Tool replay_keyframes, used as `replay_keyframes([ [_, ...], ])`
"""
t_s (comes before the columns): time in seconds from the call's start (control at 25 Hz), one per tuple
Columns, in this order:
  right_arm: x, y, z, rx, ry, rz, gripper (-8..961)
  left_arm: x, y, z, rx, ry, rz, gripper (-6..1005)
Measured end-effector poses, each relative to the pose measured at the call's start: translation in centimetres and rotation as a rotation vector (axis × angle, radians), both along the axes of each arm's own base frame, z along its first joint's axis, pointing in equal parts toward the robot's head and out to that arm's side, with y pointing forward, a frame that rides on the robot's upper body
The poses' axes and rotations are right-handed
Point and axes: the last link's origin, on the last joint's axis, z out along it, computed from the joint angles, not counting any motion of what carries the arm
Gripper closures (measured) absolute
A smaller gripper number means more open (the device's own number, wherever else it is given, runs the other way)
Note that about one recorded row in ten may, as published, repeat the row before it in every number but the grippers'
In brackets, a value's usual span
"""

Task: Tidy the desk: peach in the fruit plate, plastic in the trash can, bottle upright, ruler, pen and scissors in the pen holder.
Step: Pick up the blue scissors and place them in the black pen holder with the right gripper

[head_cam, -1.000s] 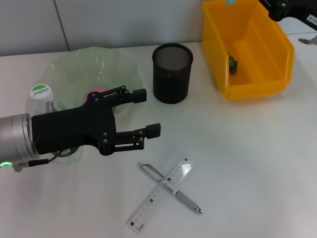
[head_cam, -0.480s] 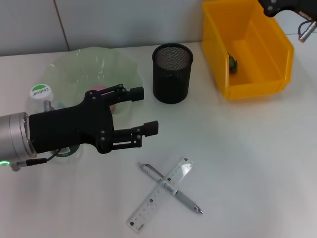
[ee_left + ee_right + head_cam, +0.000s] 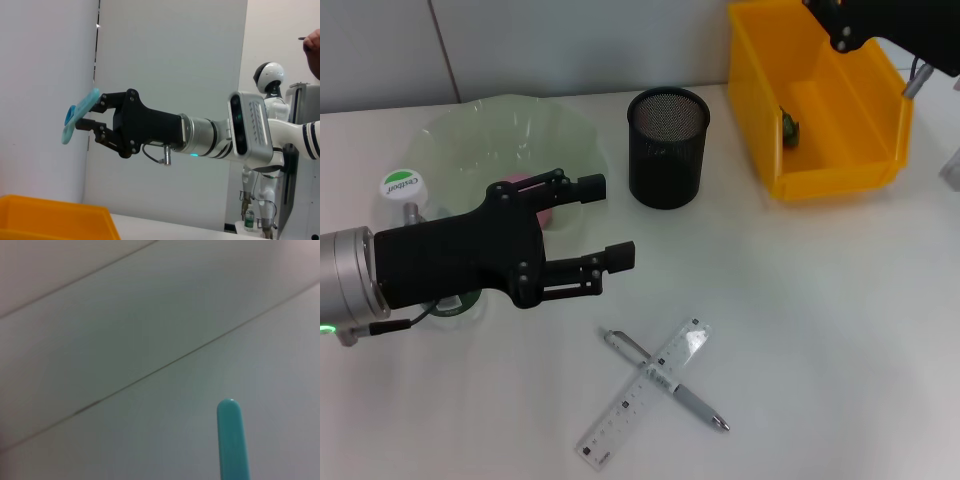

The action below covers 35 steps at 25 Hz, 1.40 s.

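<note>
My left gripper (image 3: 607, 221) hovers open and empty over the near edge of the green fruit plate (image 3: 470, 135). The pink peach (image 3: 523, 183) lies in the plate, just behind the fingers. A bottle (image 3: 402, 185) with a white and green cap shows at the plate's left; my arm hides its body. The black mesh pen holder (image 3: 667, 147) stands mid-table. The clear ruler (image 3: 642, 395) and the pen (image 3: 667, 382) lie crossed near the front. In the left wrist view my right gripper (image 3: 89, 112) is up in the air, shut on teal scissors (image 3: 79, 115), whose tip (image 3: 232, 440) also shows in the right wrist view.
The yellow trash can (image 3: 880, 120) stands at the back right with a small dark green thing (image 3: 788, 128) inside. My right arm (image 3: 880, 22) reaches over its far rim. A grey wall runs along the back of the white desk.
My right arm has swung left over the yellow bin's back. The left gripper has drifted slightly left and stayed open.
</note>
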Motion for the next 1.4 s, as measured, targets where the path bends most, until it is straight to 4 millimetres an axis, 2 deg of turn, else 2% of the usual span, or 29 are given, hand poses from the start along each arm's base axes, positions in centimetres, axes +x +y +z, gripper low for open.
replay_keyframes([
  [0.16,0.1,0.4,-1.1,0.112,-0.154,0.069,733,0.1,0.1,0.1,0.006,-0.014,0.001,184],
  [0.52,-0.6,0.9,-3.2,0.292,-0.365,0.192,733,0.2,0.1,0.1,0.006,-0.030,0.009,185],
  [0.56,-0.3,0.9,-3.9,0.335,-0.451,0.220,733,0.2,0.0,0.1,0.004,-0.031,0.009,185],
  [0.6,-0.3,0.9,-3.9,0.335,-0.451,0.220,733,0.2,0.0,0.1,0.004,-0.031,0.009,185],
  [0.84,0.9,0.9,-5.1,0.486,-0.727,0.310,733,0.2,-0.1,0.1,0.002,-0.041,0.011,185],
  [1.04,0.9,1.5,-5.5,0.541,-0.861,0.349,733,0.3,-0.3,0.1,0.001,-0.052,0.005,185],
  [1.2,0.3,1.7,-5.9,0.559,-0.904,0.401,732,0.3,-0.3,0.1,0.005,-0.052,0.001,184],
  [1.4,-0.1,1.9,-7.4,0.571,-1.028,0.483,721,0.3,-0.4,0.2,0.001,-0.056,-0.006,184],
])
